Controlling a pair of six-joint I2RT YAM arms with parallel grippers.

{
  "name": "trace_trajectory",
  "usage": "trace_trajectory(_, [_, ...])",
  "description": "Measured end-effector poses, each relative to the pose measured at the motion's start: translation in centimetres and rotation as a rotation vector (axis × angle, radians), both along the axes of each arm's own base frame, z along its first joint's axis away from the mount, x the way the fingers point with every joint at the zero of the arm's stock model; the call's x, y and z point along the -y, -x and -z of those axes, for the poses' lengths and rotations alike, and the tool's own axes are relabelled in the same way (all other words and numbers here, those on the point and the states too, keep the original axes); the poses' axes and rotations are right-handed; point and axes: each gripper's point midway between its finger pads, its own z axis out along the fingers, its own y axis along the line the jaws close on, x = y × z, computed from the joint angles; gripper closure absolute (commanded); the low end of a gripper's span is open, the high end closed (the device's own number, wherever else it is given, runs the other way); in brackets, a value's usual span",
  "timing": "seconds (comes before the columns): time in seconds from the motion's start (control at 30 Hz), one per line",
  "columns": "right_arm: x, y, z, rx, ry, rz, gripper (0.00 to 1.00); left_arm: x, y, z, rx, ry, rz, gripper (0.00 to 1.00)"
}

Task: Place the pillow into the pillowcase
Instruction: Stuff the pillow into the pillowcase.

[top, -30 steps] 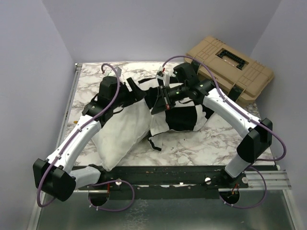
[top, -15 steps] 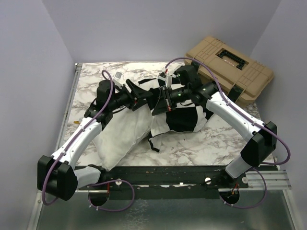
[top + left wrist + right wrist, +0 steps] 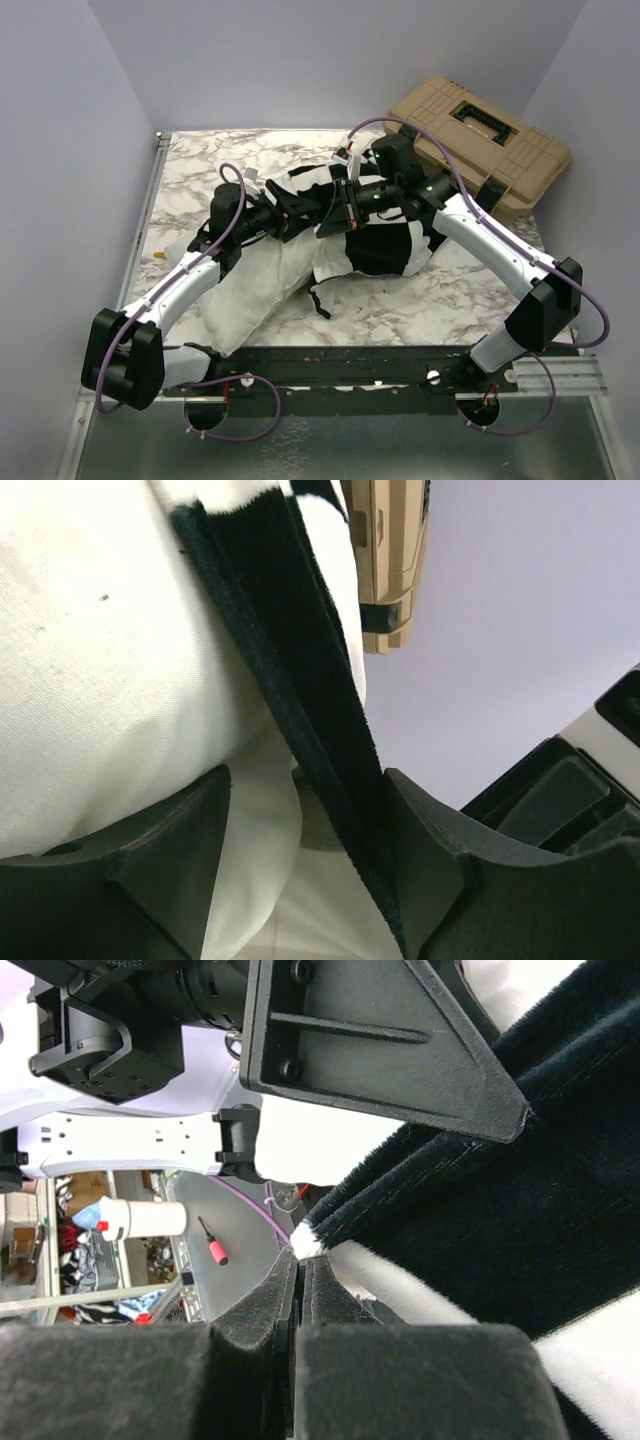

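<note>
The right gripper (image 3: 300, 1275) has its jaws pressed together on a thin hem of the pillowcase (image 3: 520, 1190). The white-edged fold comes out just past its tips, and the black plush spreads up and away to its right. Directly ahead, filling the top of the right wrist view, is one black finger of the left gripper (image 3: 300, 210), so little free room lies between the two tools. The left gripper's jaws stand apart with cloth in the gap. Its own wrist view shows the white pillow (image 3: 100, 670) bulging over one of its fingers (image 3: 170, 850) and a black pillowcase hem running down against the other; whether they squeeze cannot be told. Farther ahead of that hem a corner of the tan toolbox (image 3: 390, 570) shows. From above, the pillow lies behind and below the left gripper toward the near table edge. Its far end meets the pillowcase at the two grippers, and whether any of it is inside cannot be told. The checked case spreads beneath the right gripper and back along its arm. Bare marble table (image 3: 195, 165) lies open on the left gripper's outer and far sides. Only the right wrist view shows a red-handled screwdriver (image 3: 212, 1247) lying on metal beyond the left arm.
</note>
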Motion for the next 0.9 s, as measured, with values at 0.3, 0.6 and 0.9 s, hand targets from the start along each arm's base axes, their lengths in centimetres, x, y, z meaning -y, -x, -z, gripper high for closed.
trace_trajectory(0.3, [0.2,0.1,0.7,-0.009,0.018,0.005,0.48,0.2,-1.7,-0.8,0.08,0.019,-0.04,1.0])
trace_trajectory(0.6, [2.0,-5.9,-6.4,0.113,0.012,0.263,0.22,-1.0,0.3,-3.5,0.341,-0.102,-0.051,1.0])
trace_trajectory(0.9, [0.0,-11.8,-5.8,0.02,0.078,0.312,0.29,-1.1,2.0,-2.6,0.515,-0.303,0.027,1.0])
